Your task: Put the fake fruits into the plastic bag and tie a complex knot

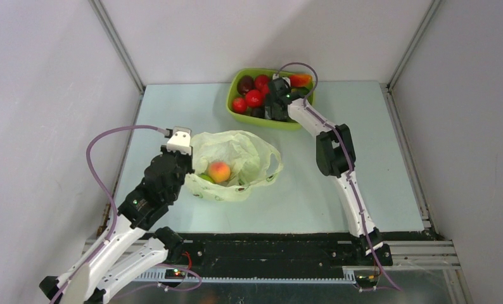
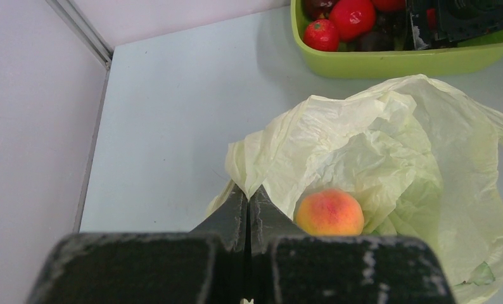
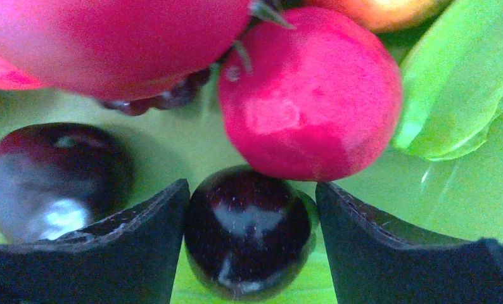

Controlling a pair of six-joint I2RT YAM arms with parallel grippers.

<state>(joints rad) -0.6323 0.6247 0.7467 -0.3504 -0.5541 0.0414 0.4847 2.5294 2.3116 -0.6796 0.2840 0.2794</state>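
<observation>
Over on the top camera you got the whole layout: the plastic bag (image 1: 239,152) lay open and crumpled on the table (image 1: 173,107), left of middle, with the lime tray (image 1: 233,101) behind it at the far edge. The left gripper (image 1: 191,172) sat at the bag's left rim and the right gripper (image 3: 250,187) was down in the tray. What it couldn't show was the jaws, and the wrist cams sorted that. The left wrist view had its jaws clenched flat together right where the bag's edge bunched up, pinching the thin film. The right wrist view had its jaws spread either side of a glossy dark plum (image 3: 249,231) resting on the tray floor, close against it but not obviously squeezing. The bag looked pale yellow-green, see-through and wrinkly, with one handle loop (image 1: 275,166) flopped out to the right. An orange-pink peach (image 2: 330,212) sat inside near the left gripper. A red apple (image 3: 309,95) filled the space just behind the plum, and a second plum (image 3: 52,177) sat to its left. A bit of green (image 1: 206,178) beside the peach was too small to identify. The orange fruit (image 3: 375,7) at the top of the right wrist view was cut off.
</observation>
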